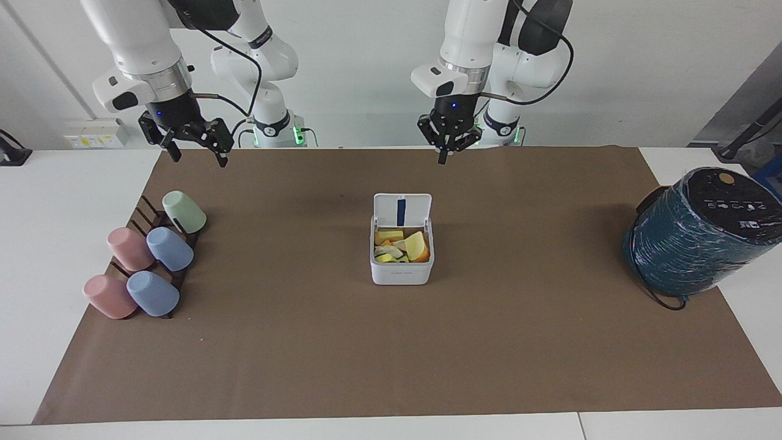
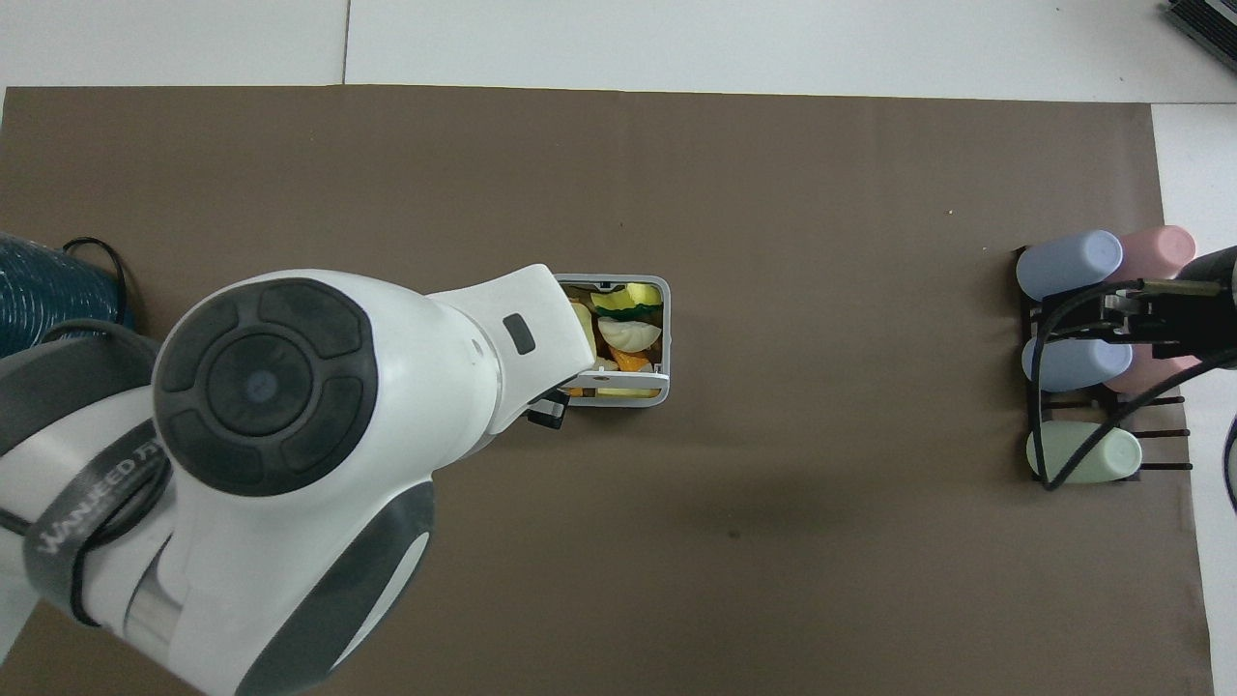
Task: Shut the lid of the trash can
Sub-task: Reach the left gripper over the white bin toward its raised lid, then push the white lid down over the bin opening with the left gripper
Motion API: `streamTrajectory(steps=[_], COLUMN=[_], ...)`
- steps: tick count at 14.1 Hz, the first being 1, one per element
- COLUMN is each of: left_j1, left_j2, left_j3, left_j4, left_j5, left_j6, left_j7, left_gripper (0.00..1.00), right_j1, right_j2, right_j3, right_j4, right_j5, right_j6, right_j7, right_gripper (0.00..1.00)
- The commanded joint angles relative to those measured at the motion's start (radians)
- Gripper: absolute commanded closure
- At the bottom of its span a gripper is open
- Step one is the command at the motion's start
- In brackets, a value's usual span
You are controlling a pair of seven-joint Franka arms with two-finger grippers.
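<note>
Trash can [image 2: 633,340] sits mid-tabletop on the brown mat [image 2: 773,242], open top showing yellow, white and orange scraps. Left arm's white wrist [image 2: 290,425] covers the can's side toward its own end. Left gripper [image 2: 547,414] barely visible. Cup rack [image 2: 1087,367] near right arm's edge; right gripper [image 2: 1160,324] over it.

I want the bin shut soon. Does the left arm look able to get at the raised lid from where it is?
Probably yes. The left gripper hangs in open air, fingers together, up above the brown mat; the upright lid of the trash can has nothing around it.
</note>
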Motion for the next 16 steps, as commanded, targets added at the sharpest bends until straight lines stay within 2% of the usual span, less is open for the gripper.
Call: streamTrajectory(steps=[1,4,8,11,16], left_j1=[-0.050,-0.059,-0.077,-0.065,-0.042], left_j2=[0.027,0.063,0.116,0.129,0.176], left_j3=[0.017,0.017,0.017,0.017,0.017], left_j4=[-0.037,-0.060,-0.066,-0.066,-0.064], left_j5=[-0.007,-0.007,-0.009,-0.009,-0.010], left_j6=[0.053,0.117,0.189,0.242,0.404], left_j7=[-0.012,-0.010,-0.010,-0.009,-0.005], left_gripper=[1.00,1.00,1.00,1.00,1.00], right_j1=[-0.046,-0.089,-0.081,-0.078,-0.078], right_j2=[-0.024,-0.025,-0.030,-0.032,-0.033], right_j3=[-0.014,-0.018,-0.017,-0.014,-0.008], right_j4=[-0.020,-0.014,-0.028,-0.031,-0.034], right_j5=[0.063,0.076,0.024,0.009,0.007], right_j6=[-0.003,-0.032,0.000,0.004,0.003], right_j7=[-0.036,-0.129,-0.131,-0.128,-0.123], right_gripper=[0.00,0.00,0.00,0.00,0.00])
